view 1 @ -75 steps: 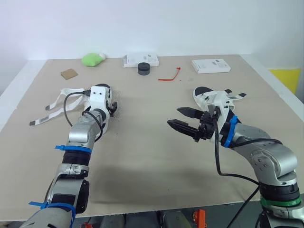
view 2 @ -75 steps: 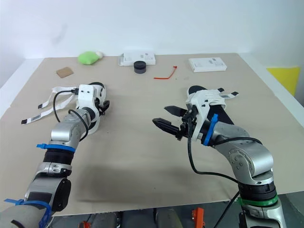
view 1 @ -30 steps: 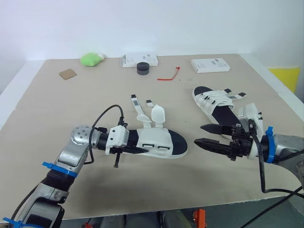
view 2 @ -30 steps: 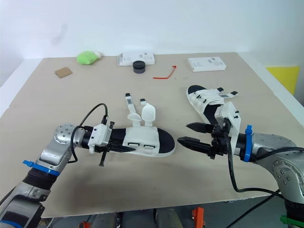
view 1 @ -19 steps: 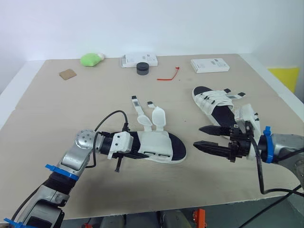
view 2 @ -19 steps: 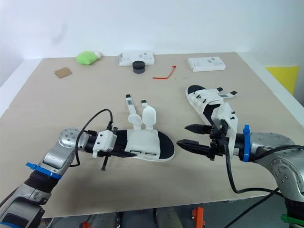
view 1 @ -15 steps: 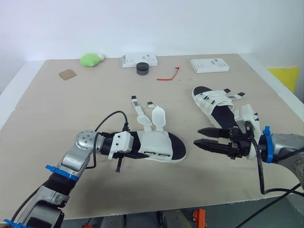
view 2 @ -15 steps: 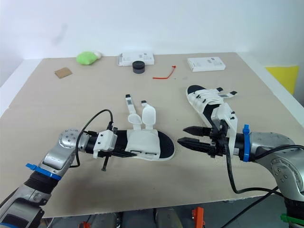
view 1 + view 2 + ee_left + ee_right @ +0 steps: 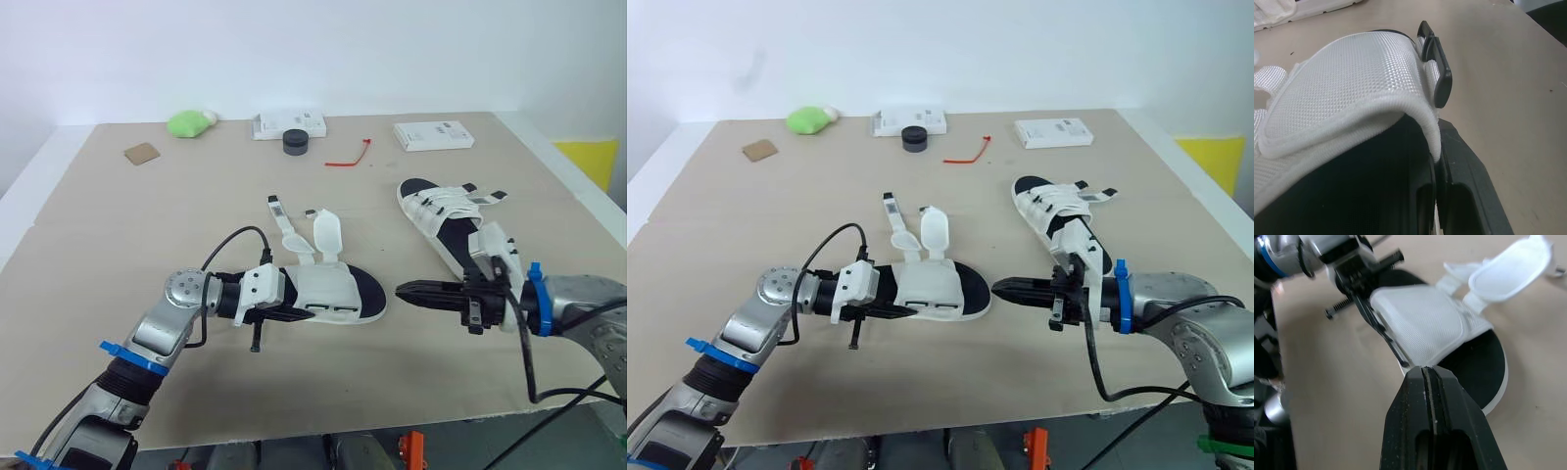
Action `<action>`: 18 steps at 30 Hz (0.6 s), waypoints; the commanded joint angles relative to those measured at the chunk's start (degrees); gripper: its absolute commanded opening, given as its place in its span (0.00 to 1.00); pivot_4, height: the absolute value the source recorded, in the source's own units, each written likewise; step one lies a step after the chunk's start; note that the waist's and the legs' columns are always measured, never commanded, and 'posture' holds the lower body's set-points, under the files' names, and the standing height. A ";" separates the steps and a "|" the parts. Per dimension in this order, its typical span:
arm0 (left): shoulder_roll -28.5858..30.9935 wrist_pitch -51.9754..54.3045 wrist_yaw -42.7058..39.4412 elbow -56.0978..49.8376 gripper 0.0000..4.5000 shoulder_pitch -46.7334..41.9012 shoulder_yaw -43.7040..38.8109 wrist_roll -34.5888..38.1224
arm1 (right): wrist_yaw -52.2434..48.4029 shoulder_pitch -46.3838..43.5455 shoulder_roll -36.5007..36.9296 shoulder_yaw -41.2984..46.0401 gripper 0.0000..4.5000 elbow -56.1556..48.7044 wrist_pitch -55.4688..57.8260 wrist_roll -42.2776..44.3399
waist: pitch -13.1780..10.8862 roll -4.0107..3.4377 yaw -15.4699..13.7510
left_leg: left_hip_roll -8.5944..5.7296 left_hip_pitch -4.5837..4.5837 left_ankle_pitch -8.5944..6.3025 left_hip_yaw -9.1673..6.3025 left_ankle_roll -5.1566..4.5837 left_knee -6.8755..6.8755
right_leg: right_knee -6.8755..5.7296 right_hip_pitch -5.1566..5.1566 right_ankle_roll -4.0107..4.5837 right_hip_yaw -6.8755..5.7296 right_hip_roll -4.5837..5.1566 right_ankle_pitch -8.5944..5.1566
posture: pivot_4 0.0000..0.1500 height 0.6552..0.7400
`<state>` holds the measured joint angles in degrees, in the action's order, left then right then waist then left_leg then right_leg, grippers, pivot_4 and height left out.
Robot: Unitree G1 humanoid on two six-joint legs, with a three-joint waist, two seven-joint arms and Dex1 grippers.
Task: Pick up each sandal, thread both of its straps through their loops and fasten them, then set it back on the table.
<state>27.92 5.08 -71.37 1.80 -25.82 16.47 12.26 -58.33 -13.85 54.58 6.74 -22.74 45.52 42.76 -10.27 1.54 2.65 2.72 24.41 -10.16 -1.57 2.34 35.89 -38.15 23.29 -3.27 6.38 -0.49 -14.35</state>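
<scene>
A white sandal with a black sole point(image 9: 333, 292) is in front of me, mid-table, with my left gripper point(image 9: 294, 311) shut on the near side edge of its white upper. Its two white straps point(image 9: 325, 231) stand loose, pointing away from me. In the left wrist view the black fingers point(image 9: 1449, 196) clamp the edge of the mesh upper point(image 9: 1347, 93) beside a black loop point(image 9: 1437, 73). My right gripper point(image 9: 404, 290) is shut on nothing, its tip just off the sandal's toe point(image 9: 1484, 367). The second sandal point(image 9: 446, 209) lies on the table to the right, straps across it.
Along the far edge sit a green lump point(image 9: 189, 121), a white box point(image 9: 289, 124), a black round tin point(image 9: 295, 141), a red tie point(image 9: 350, 155), another white box point(image 9: 434, 134) and a brown card point(image 9: 142, 152). The table's front edge point(image 9: 294, 441) is close below both arms.
My right gripper's fingers have come together from wide open and its tip has moved in toward the sandal's toe. The left arm has shifted the held sandal slightly away from me.
</scene>
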 commanded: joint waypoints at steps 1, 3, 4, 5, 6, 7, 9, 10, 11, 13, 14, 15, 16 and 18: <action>-0.47 -0.02 0.07 0.29 0.00 -0.99 0.05 0.34 | -3.93 -3.64 0.81 -7.09 0.00 3.61 -4.50 -6.71 | 0.00 0.00 0.01 | 0.00 0.00 0.00 0.00 0.00 0.01 | 0.00 0.00 0.00 0.00 0.00 0.00 | 1.00 1.00; -0.61 -0.06 0.06 0.65 0.00 -1.17 0.03 0.33 | -5.77 -6.17 0.34 -10.28 0.00 6.02 -6.09 -9.32 | 0.00 -0.01 0.01 | 0.00 0.00 0.00 0.01 0.00 0.02 | 0.00 0.00 0.00 0.00 0.00 0.00 | 1.00 1.00; -0.73 0.10 0.18 0.71 0.00 -1.24 -0.02 0.38 | -6.89 -7.47 0.19 -11.69 0.00 7.17 -6.92 -10.47 | 0.00 -0.02 0.01 | 0.00 0.01 0.00 0.01 0.00 0.02 | 0.00 0.00 0.00 0.00 0.00 0.00 | 1.00 1.00; -0.86 0.26 0.26 0.79 0.00 -1.35 -0.09 0.48 | -8.02 -8.69 0.08 -12.95 0.00 8.29 -7.76 -11.53 | 0.00 -0.03 0.01 | 0.00 0.01 0.00 0.02 0.00 0.02 | 0.00 0.01 0.00 0.00 0.00 0.00 | 1.00 1.00; -0.99 0.39 0.38 0.88 0.00 -1.47 -0.16 0.54 | -9.18 -10.01 -0.09 -14.12 0.00 9.65 -8.61 -12.58 | 0.00 -0.03 -0.03 | 0.00 0.01 0.00 0.02 0.00 0.03 | 0.00 0.01 0.00 0.00 0.00 0.01 | 1.00 1.00; -1.12 0.48 0.56 0.98 0.00 -1.58 -0.24 0.53 | -10.15 -11.30 -0.37 -15.00 0.00 11.00 -9.21 -13.33 | 0.00 -0.03 -0.04 | 0.00 0.01 0.00 0.01 0.00 0.04 | -0.01 0.00 0.00 -0.01 0.00 0.01 | 1.00 1.00; -1.33 1.01 0.94 0.81 0.00 -1.61 -0.43 0.71 | -11.81 -13.76 -1.01 -16.55 0.00 13.82 -10.34 -14.92 | 0.00 -0.03 0.00 | 0.00 0.01 0.00 0.00 0.00 0.05 | -0.01 0.00 0.00 -0.01 -0.01 0.01 | 1.00 1.00; -1.39 1.17 1.16 0.71 0.00 -1.63 -0.53 0.73 | -12.56 -14.78 -1.32 -17.19 0.00 15.09 -11.03 -15.78 | 0.01 -0.04 0.00 | 0.00 0.01 0.00 0.01 0.00 0.06 | -0.01 0.00 -0.01 -0.01 -0.01 0.02 | 1.00 1.00; -1.37 1.30 1.21 0.57 0.00 -1.62 -0.57 0.79 | -13.38 -15.73 -1.64 -17.70 0.00 16.22 -11.59 -16.39 | 0.01 -0.04 -0.02 | 0.00 0.01 0.00 0.01 0.00 0.07 | -0.01 0.00 -0.01 0.00 0.00 0.03 | 1.00 1.00; -1.20 1.48 1.21 0.09 0.00 -1.42 -0.62 0.88 | -14.99 -17.75 -2.28 -18.54 0.00 18.31 -12.69 -17.57 | 0.01 -0.05 -0.04 | 0.00 0.01 0.00 0.00 0.00 0.07 | -0.01 -0.01 -0.01 -0.01 -0.01 0.03 | 1.00 1.00; -1.07 1.53 1.13 -0.17 0.00 -1.28 -0.65 0.96 | -15.74 -18.79 -2.65 -18.96 0.00 19.45 -13.24 -18.19 | 0.01 -0.05 -0.02 | 0.00 0.02 0.00 0.00 0.00 0.07 | -0.01 0.00 -0.01 -0.01 -0.01 0.03 | 1.00 1.00; -0.94 1.57 1.00 -0.44 0.00 -1.13 -0.65 1.04 | -16.45 -19.64 -2.95 -19.34 0.00 20.44 -13.71 -18.75 | 0.01 -0.06 0.00 | 0.00 0.01 0.00 0.01 0.00 0.07 | -0.02 0.00 -0.01 0.00 -0.01 0.03 | 1.00 1.00; -0.81 1.49 0.81 -0.59 0.00 -1.05 -0.64 1.11 | -17.17 -20.41 -3.23 -19.77 0.00 21.41 -14.26 -19.36 | 0.01 -0.06 0.01 | 0.00 0.01 0.00 0.01 0.00 0.07 | -0.02 0.00 -0.01 0.00 -0.01 0.03 | 1.00 1.00; -0.38 1.38 0.06 -1.23 0.00 -0.72 -0.56 1.44 | -18.68 -21.94 -3.79 -20.73 0.00 23.38 -15.26 -20.62 | 0.01 -0.06 0.01 | 0.00 0.01 0.00 0.00 0.00 0.07 | -0.03 0.00 -0.01 -0.01 -0.01 0.03 | 1.00 1.00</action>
<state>27.21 6.64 -70.67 2.62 -26.83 16.41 12.42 -75.31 -34.37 50.69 -13.89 0.00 31.74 23.03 -10.27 1.48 2.67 2.72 24.43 -10.16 -1.56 2.34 35.96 -38.18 23.30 -3.28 6.37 -0.51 -14.32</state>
